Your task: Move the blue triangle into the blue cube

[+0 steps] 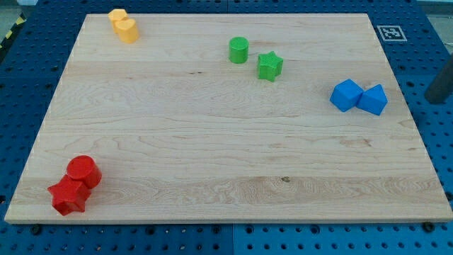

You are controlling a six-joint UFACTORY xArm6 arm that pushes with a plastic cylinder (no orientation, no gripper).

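The blue triangle (374, 100) lies near the board's right edge, touching the right side of the blue cube (346, 95). My rod shows as a dark shape at the view's right edge, and my tip (437, 101) is off the wooden board, over the blue perforated table. The tip is to the right of the blue triangle, well apart from it and at about the same height in the view.
A green cylinder (238, 50) and a green star (269, 66) lie at the top middle. Two yellow blocks (124, 25) sit at the top left. A red cylinder (83, 171) and a red star (68, 195) sit at the bottom left. A printed marker (390, 32) is at the board's top right corner.
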